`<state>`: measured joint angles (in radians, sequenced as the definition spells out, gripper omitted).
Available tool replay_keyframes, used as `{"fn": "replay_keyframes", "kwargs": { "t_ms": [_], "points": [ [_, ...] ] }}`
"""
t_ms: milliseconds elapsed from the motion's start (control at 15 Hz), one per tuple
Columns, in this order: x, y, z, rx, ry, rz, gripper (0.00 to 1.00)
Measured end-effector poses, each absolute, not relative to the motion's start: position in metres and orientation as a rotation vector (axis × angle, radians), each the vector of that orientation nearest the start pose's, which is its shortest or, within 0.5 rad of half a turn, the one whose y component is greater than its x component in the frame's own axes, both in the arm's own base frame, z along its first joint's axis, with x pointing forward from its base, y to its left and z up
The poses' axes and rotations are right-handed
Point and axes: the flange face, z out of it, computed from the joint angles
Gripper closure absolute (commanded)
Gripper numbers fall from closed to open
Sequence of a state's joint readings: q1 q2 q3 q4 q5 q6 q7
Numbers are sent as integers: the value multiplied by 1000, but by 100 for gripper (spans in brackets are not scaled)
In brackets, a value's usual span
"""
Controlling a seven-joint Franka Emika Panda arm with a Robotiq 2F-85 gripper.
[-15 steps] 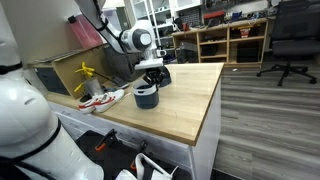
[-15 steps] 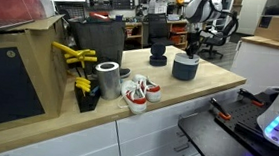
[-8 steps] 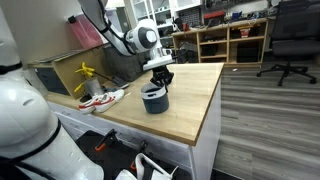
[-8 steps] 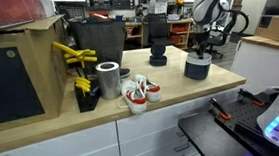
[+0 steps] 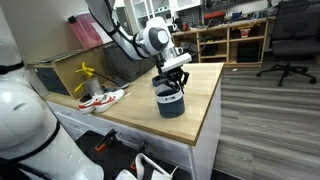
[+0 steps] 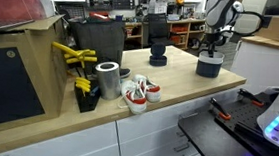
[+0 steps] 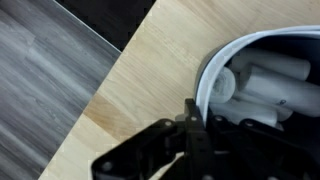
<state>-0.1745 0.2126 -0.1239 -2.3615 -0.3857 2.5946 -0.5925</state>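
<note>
My gripper [image 5: 172, 78] is shut on the rim of a dark grey round container [image 5: 171, 104], which is near the wooden table's [image 5: 120, 118] long edge. In an exterior view the container [image 6: 210, 65] hangs under the gripper [image 6: 214, 48] near the table's right-hand corner; whether its base touches the wood I cannot tell. From the wrist view, the pale rim of the container [image 7: 206, 82] runs between the black fingers of the gripper [image 7: 191, 110], and white cylinders [image 7: 265, 85] lie inside it.
A pair of white and red shoes [image 6: 138, 92], a metal can [image 6: 107, 80], yellow tools [image 6: 73, 55] and a black stand [image 6: 158, 57] sit further left on the table. The floor [image 7: 45, 70] drops off just beyond the table edge. An office chair [image 5: 290, 40] stands nearby.
The gripper has carried the container across the table, away from the shoes and toward the table's edge and corner. Its grip on the rim has stayed the same.
</note>
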Motion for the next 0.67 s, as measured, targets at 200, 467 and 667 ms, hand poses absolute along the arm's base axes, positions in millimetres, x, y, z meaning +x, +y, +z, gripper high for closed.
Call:
{"fn": "replay_keyframes", "kwargs": {
  "t_ms": [200,467,667],
  "points": [
    [484,-154,241,-3177,-1080,77,99],
    [476,-157,241,-3139,-1166,70,70],
    [470,-158,238,-3106,-1229,91,56]
  ]
}}
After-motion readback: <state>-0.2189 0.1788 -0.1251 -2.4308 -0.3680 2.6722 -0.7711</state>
